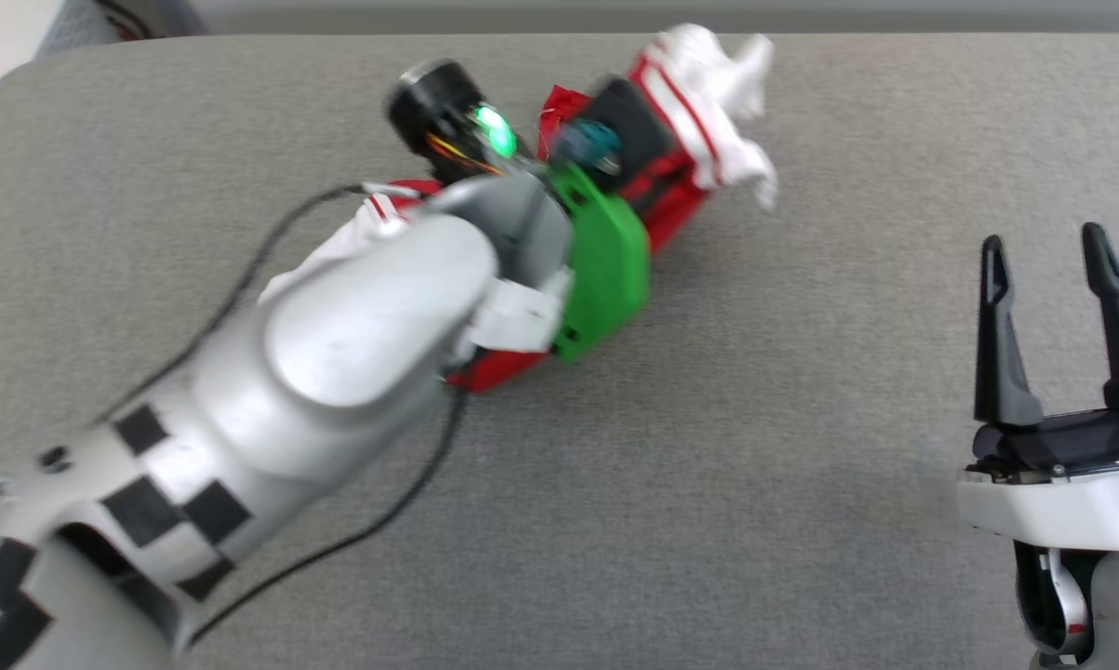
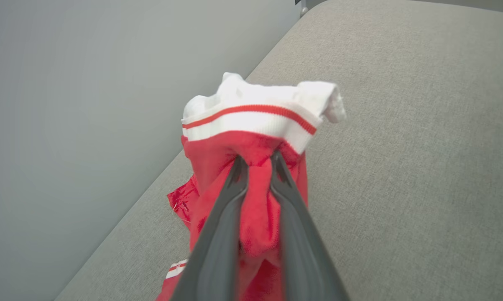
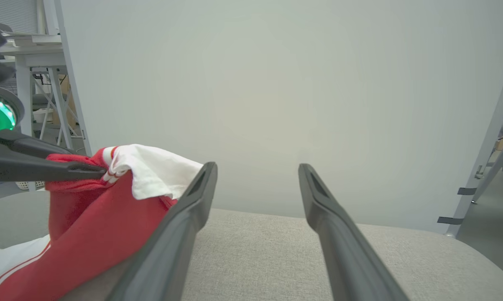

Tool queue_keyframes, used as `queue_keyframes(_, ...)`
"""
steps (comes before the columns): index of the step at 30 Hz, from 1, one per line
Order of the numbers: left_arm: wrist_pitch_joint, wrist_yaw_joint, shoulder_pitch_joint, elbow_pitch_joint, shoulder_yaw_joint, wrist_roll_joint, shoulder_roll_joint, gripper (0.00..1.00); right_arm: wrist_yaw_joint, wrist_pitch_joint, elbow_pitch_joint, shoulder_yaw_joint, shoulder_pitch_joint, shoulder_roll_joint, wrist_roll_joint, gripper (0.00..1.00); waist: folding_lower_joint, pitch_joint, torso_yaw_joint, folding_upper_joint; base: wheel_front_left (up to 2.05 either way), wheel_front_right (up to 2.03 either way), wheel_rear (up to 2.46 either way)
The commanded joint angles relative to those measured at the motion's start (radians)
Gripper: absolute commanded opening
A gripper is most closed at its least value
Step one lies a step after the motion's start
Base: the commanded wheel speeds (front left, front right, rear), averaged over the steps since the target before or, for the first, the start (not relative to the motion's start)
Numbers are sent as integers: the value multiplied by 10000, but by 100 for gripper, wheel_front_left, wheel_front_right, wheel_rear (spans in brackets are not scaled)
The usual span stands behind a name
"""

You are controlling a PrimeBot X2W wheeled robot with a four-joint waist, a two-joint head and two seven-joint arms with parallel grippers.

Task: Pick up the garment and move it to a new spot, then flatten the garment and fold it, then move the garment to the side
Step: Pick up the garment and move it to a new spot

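The garment (image 1: 708, 121) is a red T-shirt with white, stripe-trimmed sleeves, bunched up at the far middle of the grey padded surface (image 1: 754, 465). My left arm reaches over it from the lower left. In the left wrist view my left gripper (image 2: 257, 161) is shut on a fold of red fabric just below a white striped sleeve band (image 2: 251, 121), and that part is lifted. The rest of the garment (image 3: 92, 230) trails down onto the surface. My right gripper (image 1: 1047, 247) stands open and apart at the right, with nothing between its fingers (image 3: 257, 167).
A pale wall (image 3: 276, 83) rises behind the far edge of the surface. A black cable (image 1: 243, 279) runs along my left arm. Desk legs and frames (image 3: 46, 96) stand beyond the surface's left end.
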Motion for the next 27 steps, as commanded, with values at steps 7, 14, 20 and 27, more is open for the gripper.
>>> queue_keyframes(7, -672, -27, 418, 1165, -991, 260, -2064, 0, 65, -92, -289, -699, -328, 115, -178, 100, 0, 846, -1116, 0, 0, 0, 0)
queue_keyframes(14, -243, -27, 1627, 1687, -1213, 1100, -2834, 0, 65, -92, -291, -1171, -633, 128, 129, 100, 0, 1380, -1372, 0, 0, 0, 0)
queue_keyframes(20, 516, -27, 3020, 1306, -1217, 1726, -2942, 0, 65, -92, -124, -1215, -744, 130, 246, 100, 0, 1494, -1405, 0, 0, 0, 0)
queue_keyframes(27, -953, -27, 2813, 1635, -1218, 1681, -2959, 100, 65, -92, 115, -1225, -539, 130, 135, 100, 0, 960, -1072, 0, 0, 0, 0)
